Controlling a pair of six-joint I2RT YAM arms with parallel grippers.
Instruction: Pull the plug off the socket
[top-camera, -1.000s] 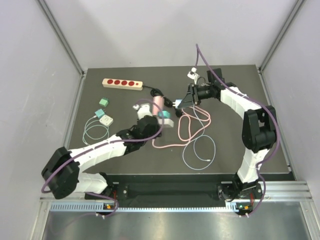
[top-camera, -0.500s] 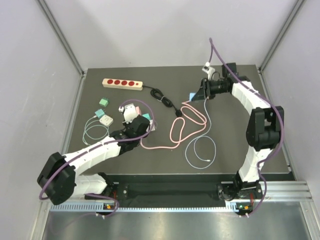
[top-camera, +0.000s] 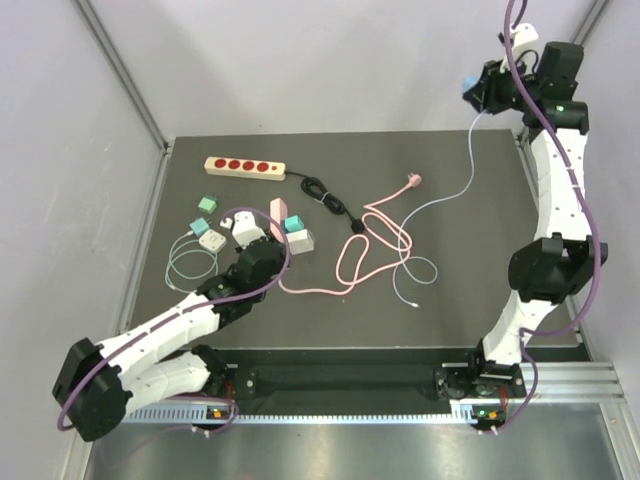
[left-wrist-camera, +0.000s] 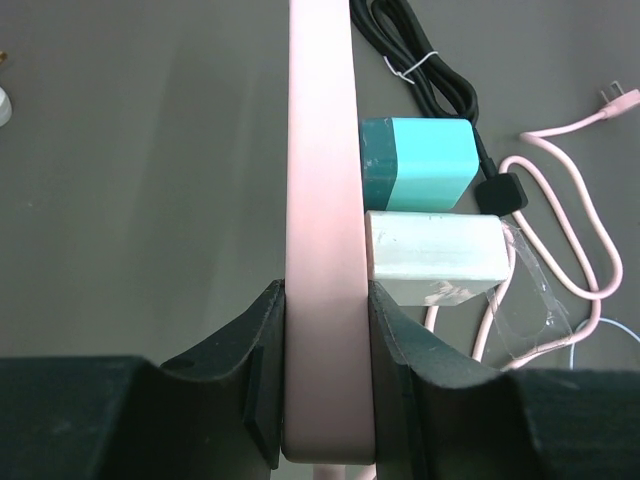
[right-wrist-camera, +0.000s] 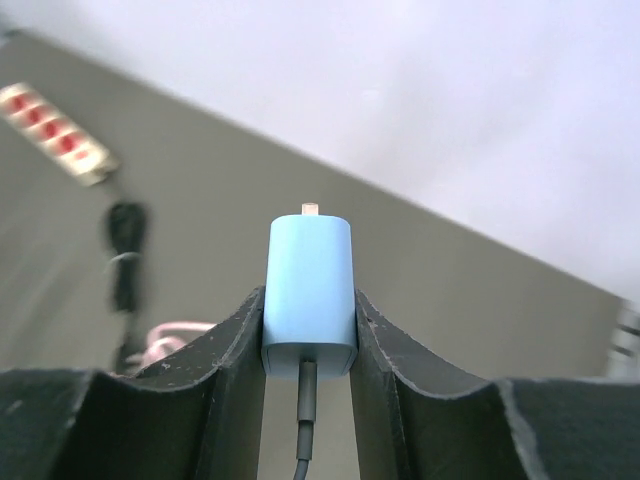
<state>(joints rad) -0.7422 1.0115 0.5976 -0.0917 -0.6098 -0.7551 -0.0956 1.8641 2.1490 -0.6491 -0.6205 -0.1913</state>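
Observation:
The socket is a pink power strip held up above the dark table, and my left gripper is shut on its near end. In the top view this socket sits just ahead of the left gripper. A teal plug and a white plug sit on its right side. My right gripper is shut on a light-blue plug, held high at the back right, far from the socket. The plug's thin pale cable hangs down to the table.
A beige strip with red sockets lies at the back left, with a black cable beside it. A pink cable loops mid-table. A green adapter, a white adapter and a coiled white cable lie at the left.
The right arm has swung up and to the back right, carrying the light-blue plug away from the pink socket. The left gripper has drawn the socket leftwards and tightened on it.

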